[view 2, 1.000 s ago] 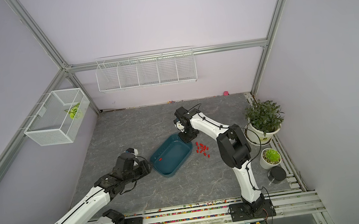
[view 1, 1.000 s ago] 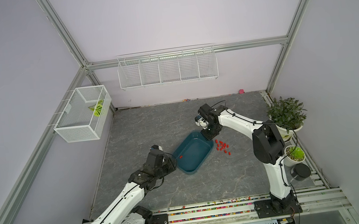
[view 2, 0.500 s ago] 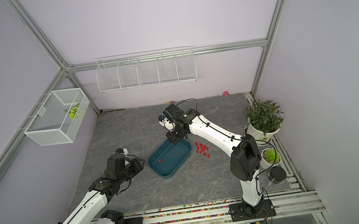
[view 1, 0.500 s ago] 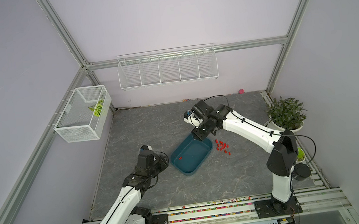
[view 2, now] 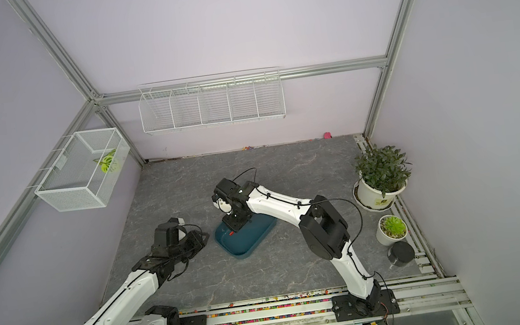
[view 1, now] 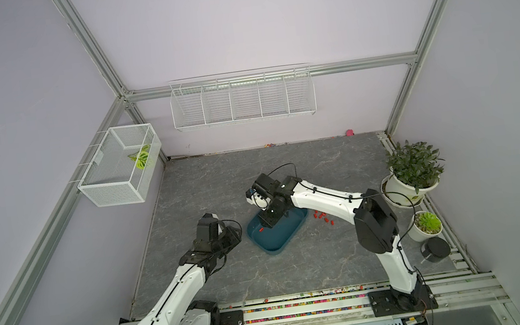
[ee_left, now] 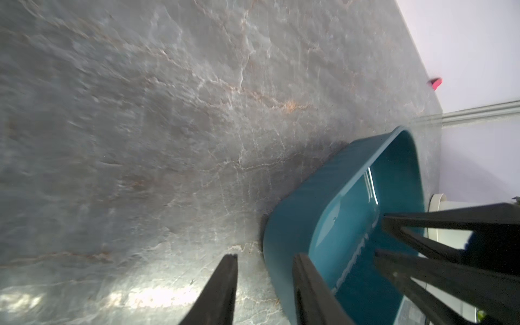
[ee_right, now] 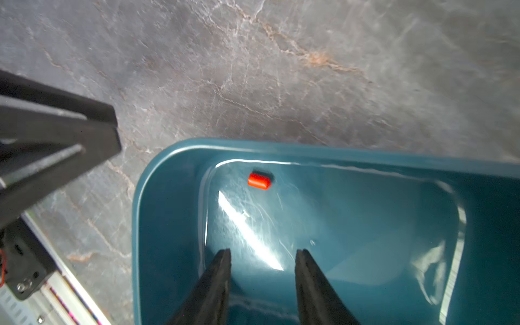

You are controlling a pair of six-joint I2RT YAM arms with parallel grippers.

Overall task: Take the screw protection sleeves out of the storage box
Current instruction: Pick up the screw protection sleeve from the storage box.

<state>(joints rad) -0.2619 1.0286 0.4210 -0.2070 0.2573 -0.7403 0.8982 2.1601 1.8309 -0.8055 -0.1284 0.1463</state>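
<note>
The storage box is a shallow teal tub on the grey slab. One red screw protection sleeve lies on its floor near the left end wall. Several more sleeves lie on the slab right of the box. My right gripper is open and points down into the box, its tips a short way from the lone sleeve, holding nothing. My left gripper is open just outside the box's left end, empty, apart from the rim.
Two potted plants and a black cylinder stand along the right edge. White wire baskets hang on the walls. A metal rail with coloured beads runs along the front.
My right gripper swung from the box's far right corner to over its left part and opened wider. My left gripper drew back leftward off the box's rim.
</note>
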